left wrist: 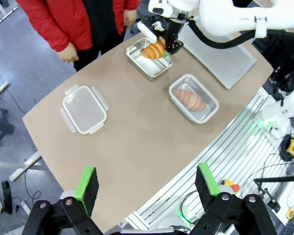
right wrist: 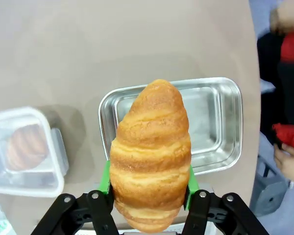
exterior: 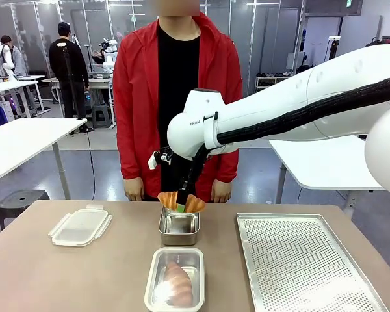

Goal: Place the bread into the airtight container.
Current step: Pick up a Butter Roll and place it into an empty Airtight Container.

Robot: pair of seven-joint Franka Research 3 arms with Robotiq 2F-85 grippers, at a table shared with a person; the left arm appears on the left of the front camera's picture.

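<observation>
Nearest the front cam sits the near container (exterior: 175,279) at the table (exterior: 45,279) edge, with a croissant (exterior: 177,284) inside. It looks like a clear cover is on it (glare on top, so can't be sure).

Just behind it is the far container (exterior: 179,227), a steel tub, open and empty. The right gripper (exterior: 180,207) hangs over it, pads clamped on the bread (right wrist: 150,147) about its middle, w/ the long axis roughly level, crosswise to the fingers. The bread is in the air above the tub, more over one half than centred, and not resting on the bottom.

So I'd judge the pick is done and the carry abt done. Left to do: lower, let go, pull the arm clear. The loose lid (exterior: 81,226) lies flat on the table well to the robot's left, so sealing is prob. not yet done either.

The left gripper (left wrist: 147,183) is high above the table, fingers wide apart, nothing between them.

Hard to tell:
- Whether the bread touches the far rim; the front view hides that gap behind the bread itself.
- The tub floor under the bread is blocked in the right wrist view.
- The perforated tray (exterior: 305,260) is cut off at the bottom edge.
- The person (exterior: 175,84) stands at the far side, hands down by the table edge.
</observation>
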